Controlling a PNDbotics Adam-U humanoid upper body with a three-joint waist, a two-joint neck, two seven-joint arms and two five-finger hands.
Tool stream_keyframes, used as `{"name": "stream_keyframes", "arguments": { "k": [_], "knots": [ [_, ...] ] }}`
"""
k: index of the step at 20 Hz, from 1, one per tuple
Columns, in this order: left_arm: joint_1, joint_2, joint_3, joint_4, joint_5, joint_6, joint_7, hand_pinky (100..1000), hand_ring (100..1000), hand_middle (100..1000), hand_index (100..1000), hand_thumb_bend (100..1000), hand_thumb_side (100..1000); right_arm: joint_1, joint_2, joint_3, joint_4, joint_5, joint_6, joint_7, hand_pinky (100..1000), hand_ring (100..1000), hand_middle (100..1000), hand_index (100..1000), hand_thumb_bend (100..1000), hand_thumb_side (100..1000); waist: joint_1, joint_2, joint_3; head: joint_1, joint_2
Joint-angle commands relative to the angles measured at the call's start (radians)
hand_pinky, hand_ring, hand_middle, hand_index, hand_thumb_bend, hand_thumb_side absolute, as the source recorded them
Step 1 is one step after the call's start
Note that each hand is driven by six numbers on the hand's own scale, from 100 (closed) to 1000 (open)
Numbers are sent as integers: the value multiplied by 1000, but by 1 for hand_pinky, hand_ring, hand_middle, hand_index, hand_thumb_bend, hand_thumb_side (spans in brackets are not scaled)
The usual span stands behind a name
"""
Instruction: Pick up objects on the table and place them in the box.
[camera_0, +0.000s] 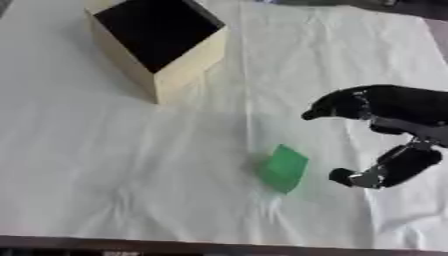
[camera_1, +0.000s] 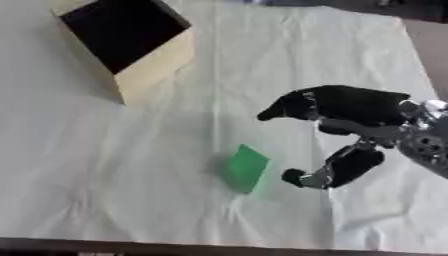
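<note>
**Q:** One item to move, or more? List the layout from the left.

**A:** One that I can see. Far left, towards the back: the box (camera_0: 162, 40), pale walls, dark inside, mouth up and turned cornerwise to me. It stands on a white sheet (camera_0: 105, 165) that covers the table. Centre, nearer to me: a green block (camera_0: 284, 168), lying on the sheet well apart from the box. Right: my right hand (camera_1: 350, 112). My left hand is not in view.

**Q:** State of the right hand?

**A:** Spread apart, holding nothing. The fingers arch above and the thumb (camera_1: 337, 170) reaches out below, its tip just beside the block's right edge. I see no contact yet.

**Q:** How should the block handle?

**A:** Judgement only: it looks small, flat-faced and rigid, probably light. Smooth faces may slip, and a light piece could skid on the sheet if nudged from one side.

**Q:** Where do I take hold?

**A:** Across two opposite faces, thumb on the near-right side and fingers on the far-left side, close to the middle so it does not pivot. Close both sides together. Then lift clear of the sheet before carrying it left and back over the box mouth.
</note>
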Motion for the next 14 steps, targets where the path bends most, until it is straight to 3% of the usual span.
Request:
{"name": "stream_keyframes", "arguments": {
  "k": [1,14],
  "knots": [
    [-10,9,-2,-15,4,0,-6,568,582,760,740,263,690,-33,7,13,-14,-20,22,46,858,908,818,958,358,465,4,-15,2,-4,3],
    [-13,5,-7,-15,9,0,-14,567,582,761,738,259,691,-95,102,74,-14,-30,106,187,861,913,820,963,344,514,1,-11,17,-6,0]
  ]
}}
